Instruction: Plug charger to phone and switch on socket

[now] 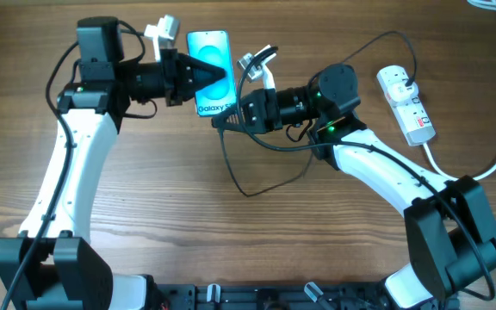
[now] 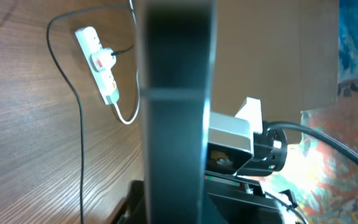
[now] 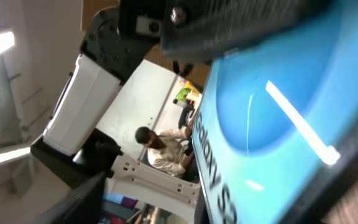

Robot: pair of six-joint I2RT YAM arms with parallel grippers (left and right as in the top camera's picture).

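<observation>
In the overhead view my left gripper (image 1: 209,79) is shut on the phone (image 1: 207,52) and holds it above the table, teal screen up. The "Galaxy" lettering is on the phone's near edge. My right gripper (image 1: 228,116) sits right at that bottom edge. The black charger cable (image 1: 248,193) loops up into its jaws; the connector is hidden. The socket (image 1: 407,103) lies at the far right with a plug in it. The left wrist view shows the phone edge-on (image 2: 176,93), with the socket (image 2: 98,62) behind it. The right part of the right wrist view is filled by the phone's screen (image 3: 278,112).
The thick white cord (image 1: 489,168) runs from the socket's near end towards the right table edge. The charger cable (image 2: 79,124) trails across the wood between the socket and the arms. The right arm's elbow stands just left of the socket.
</observation>
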